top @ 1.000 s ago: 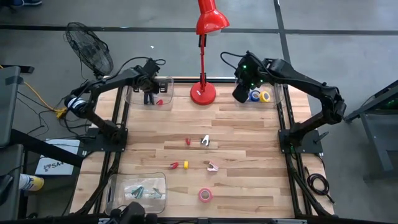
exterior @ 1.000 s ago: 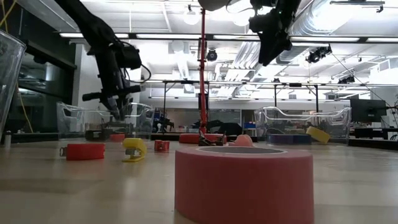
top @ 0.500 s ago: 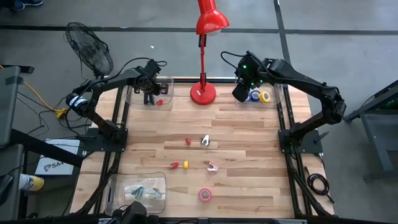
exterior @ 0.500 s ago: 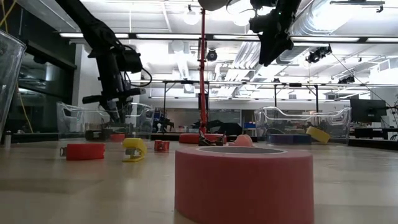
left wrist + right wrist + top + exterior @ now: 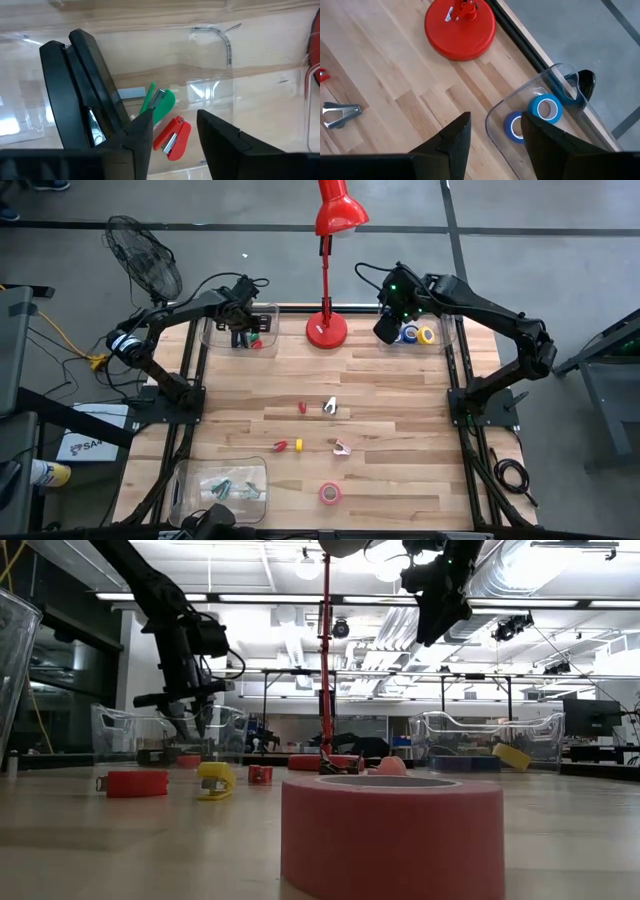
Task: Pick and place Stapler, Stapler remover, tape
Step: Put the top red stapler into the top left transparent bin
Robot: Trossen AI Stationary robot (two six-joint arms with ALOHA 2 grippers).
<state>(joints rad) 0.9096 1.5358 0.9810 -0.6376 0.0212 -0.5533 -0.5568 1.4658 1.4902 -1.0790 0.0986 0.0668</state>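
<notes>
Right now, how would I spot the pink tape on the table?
Start at the red lamp at the table's far edge and come straight toward the near edge. The pink tape lies alone there, right of a clear bin; it is the only ring out on the open wood.

The desk [image 5: 400,430] carries three clear bins: bin one [image 5: 215,338] at the far-left corner, bin two [image 5: 445,330] at the far-right corner and bin three [image 5: 190,475] at the near-left corner.

Four tape rolls show: a pink roll [image 5: 330,493], a yellow roll [image 5: 427,334], a light blue roll [image 5: 545,107] and a dark blue roll [image 5: 515,125].

There are two removers, a silver remover [image 5: 329,406] and a pink remover [image 5: 342,447].

Three staplers lie in bin one: a black stapler [image 5: 85,85], a green stapler [image 5: 162,102] and a red stapler [image 5: 172,137].

Three small loose pieces lie mid-desk: red piece one [image 5: 301,408], red piece two [image 5: 281,446] and a yellow piece [image 5: 298,444].

There is one lamp [image 5: 327,330] and one fan [image 5: 145,260].

The contents of bin three cannot be counted.
</notes>
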